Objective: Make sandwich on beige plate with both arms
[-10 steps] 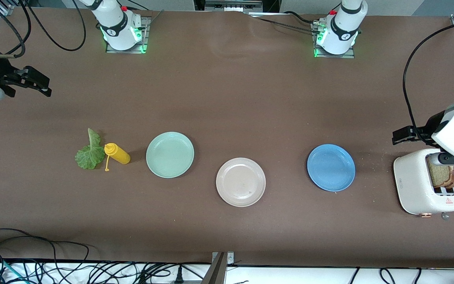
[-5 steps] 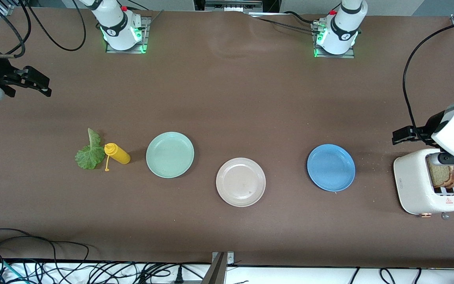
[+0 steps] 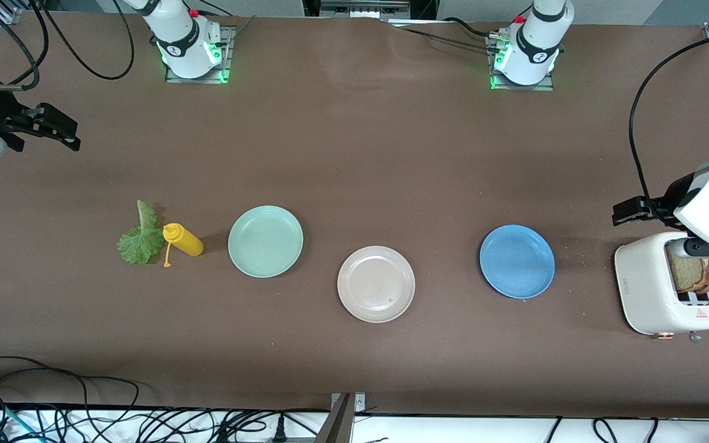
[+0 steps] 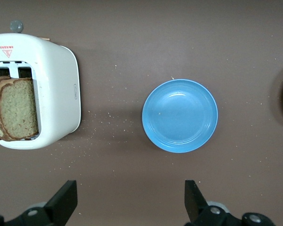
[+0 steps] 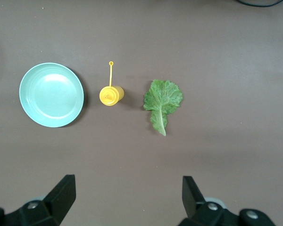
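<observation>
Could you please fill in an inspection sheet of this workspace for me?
Surface: brown table, crumbs by the toaster.
Job's things: beige plate bare; bread in the toaster; lettuce beside the yellow bottle.
Clutter: mint plate, blue plate.
End effectors: left end effector open, over the table near the toaster; right end effector open, waiting near the lettuce.
Cables: black cables along the near edge.
Surroundings: two more white robot arms at the far edge of the table.

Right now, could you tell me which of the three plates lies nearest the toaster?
The blue plate, toward the left arm's end of the table; the beige plate and mint-green plate lie progressively farther from the toaster.
</observation>
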{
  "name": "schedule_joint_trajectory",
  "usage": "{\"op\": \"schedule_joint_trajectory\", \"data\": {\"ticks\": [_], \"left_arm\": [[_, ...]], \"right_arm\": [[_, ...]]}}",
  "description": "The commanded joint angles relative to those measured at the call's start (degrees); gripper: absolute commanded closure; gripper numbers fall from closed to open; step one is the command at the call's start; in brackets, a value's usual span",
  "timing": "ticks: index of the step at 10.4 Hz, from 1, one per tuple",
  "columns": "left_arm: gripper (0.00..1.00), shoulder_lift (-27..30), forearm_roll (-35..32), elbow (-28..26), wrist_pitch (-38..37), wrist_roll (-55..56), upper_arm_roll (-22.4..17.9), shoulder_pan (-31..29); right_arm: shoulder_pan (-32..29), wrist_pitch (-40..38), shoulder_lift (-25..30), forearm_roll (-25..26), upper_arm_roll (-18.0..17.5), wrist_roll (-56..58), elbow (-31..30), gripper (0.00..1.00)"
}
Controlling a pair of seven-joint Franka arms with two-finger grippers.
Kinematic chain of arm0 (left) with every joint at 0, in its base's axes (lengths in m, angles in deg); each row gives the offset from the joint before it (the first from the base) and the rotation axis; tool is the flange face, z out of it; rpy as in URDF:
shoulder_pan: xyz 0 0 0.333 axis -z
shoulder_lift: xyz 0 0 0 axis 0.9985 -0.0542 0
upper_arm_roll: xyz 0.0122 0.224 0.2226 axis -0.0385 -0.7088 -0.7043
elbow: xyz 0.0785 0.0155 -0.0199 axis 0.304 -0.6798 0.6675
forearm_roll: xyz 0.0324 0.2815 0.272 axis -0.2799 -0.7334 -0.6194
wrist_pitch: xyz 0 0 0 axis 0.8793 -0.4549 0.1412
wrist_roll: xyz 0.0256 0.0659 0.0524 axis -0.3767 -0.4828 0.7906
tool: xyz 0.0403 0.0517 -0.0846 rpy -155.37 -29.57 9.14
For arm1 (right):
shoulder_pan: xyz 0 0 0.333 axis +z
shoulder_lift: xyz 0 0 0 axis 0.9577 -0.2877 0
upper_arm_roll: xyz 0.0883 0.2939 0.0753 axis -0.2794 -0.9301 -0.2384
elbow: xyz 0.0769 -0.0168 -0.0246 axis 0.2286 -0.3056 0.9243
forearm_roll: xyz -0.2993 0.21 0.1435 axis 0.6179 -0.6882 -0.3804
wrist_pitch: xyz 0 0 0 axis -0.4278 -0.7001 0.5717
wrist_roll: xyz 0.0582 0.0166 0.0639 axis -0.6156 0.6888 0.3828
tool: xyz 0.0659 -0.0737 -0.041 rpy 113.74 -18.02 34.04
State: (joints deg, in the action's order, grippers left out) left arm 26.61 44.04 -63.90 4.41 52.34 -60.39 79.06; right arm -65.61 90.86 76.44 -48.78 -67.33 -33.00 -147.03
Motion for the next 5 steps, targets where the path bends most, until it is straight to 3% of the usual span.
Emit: {"op": "schedule_joint_trajectory", "data": {"ticks": [1,5], "left_arm": [[0.00,1.56,1.11,-1.57,-0.04,-1.48,0.05,-0.34],[0.00,1.56,0.85,-1.48,-0.04,-1.48,0.05,-0.34]], "right_arm": [[0.33,-0.85,0.12,0.59,0.21,0.89,0.78,0.00],[0.33,-0.85,0.12,0.59,0.30,0.89,0.78,0.00]]}}
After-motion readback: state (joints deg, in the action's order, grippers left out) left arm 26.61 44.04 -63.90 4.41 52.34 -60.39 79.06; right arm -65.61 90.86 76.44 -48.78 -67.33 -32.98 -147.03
